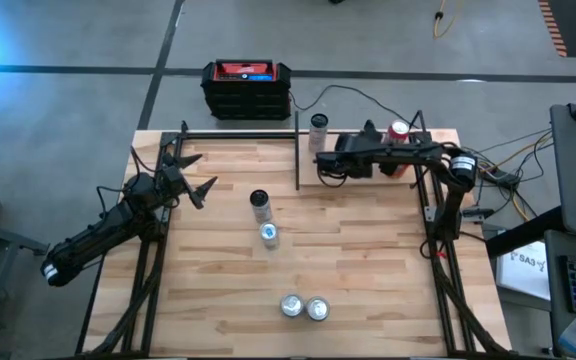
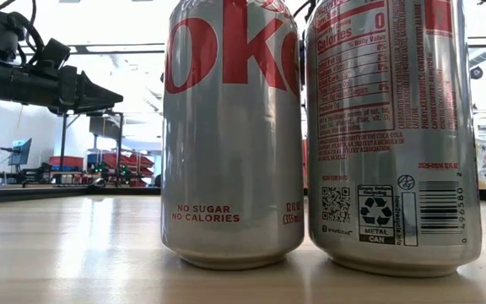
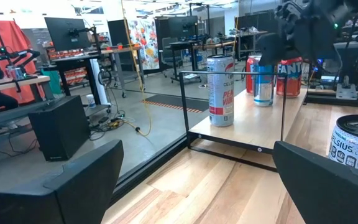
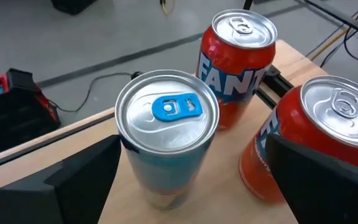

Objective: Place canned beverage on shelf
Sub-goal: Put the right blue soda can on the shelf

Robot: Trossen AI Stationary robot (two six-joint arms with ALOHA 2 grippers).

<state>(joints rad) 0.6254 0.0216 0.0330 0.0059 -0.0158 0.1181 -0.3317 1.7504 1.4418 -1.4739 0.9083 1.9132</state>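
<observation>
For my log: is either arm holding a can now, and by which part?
Nothing is held. The right gripper has its jaws open around the blue-tab can; the left gripper is empty.

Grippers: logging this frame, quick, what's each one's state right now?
Left gripper: open, holding nothing, at the table's left side.
Right gripper: open, straddling the blue-tabbed can on the shelf, not clamped.

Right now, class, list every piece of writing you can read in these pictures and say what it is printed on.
"NO SUGAR NO CALORIES": left silver can, low view.
"Calories 0", "METAL CAN": right silver can, low view; its fine nutrition print is too small to read.
"FAN": red can on the shelf.
"CEL": white can.
"ELSIUS LIVE FIT": white can with a dark lid.
</observation>
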